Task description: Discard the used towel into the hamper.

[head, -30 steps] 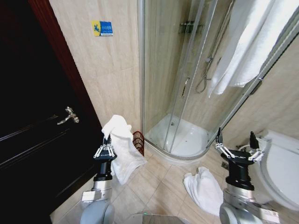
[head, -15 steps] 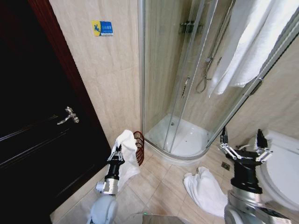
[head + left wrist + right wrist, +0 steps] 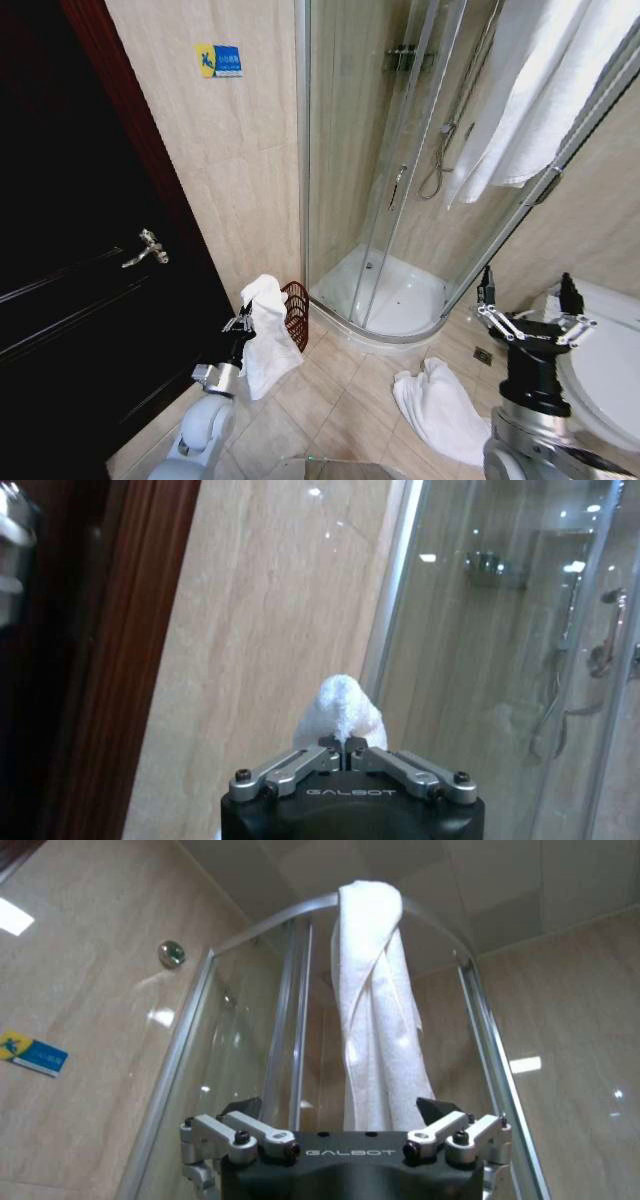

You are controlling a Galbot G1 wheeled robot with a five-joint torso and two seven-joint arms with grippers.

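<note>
Left end effector (image 3: 243, 322), low near the floor beside the dark wooden door (image 3: 70, 290), pinches a white towel (image 3: 268, 335); in the left wrist view its fingers are closed together on a tuft of the soft terry cloth (image 3: 341, 714). The towel hangs in loose folds and lies against the hamper (image 3: 295, 314), covering its near side. The hamper is a dark reddish-brown openwork woven basket standing on the floor in the corner between the beige tiled wall (image 3: 240, 170) and the shower enclosure (image 3: 400, 200).

Right end effector (image 3: 528, 308) is raised upright in front of the white toilet (image 3: 600, 370), its fingers spread wide and holding nothing; in the right wrist view the fingers (image 3: 250, 1129) stand apart at either side.

Surroundings: a second white towel (image 3: 435, 405) lies crumpled on the tiled floor (image 3: 330, 400) between the shower's curved white base (image 3: 385, 300) and the right arm. A third white towel (image 3: 540, 90) hangs over the top rail of the curved glass enclosure. Inside the glass are a hand shower on a hose (image 3: 440, 160) and a metal wire shelf (image 3: 405, 58). The door carries a metal lever handle (image 3: 145, 247), and a small blue and yellow sign (image 3: 219, 61) is fixed to the wall.
</note>
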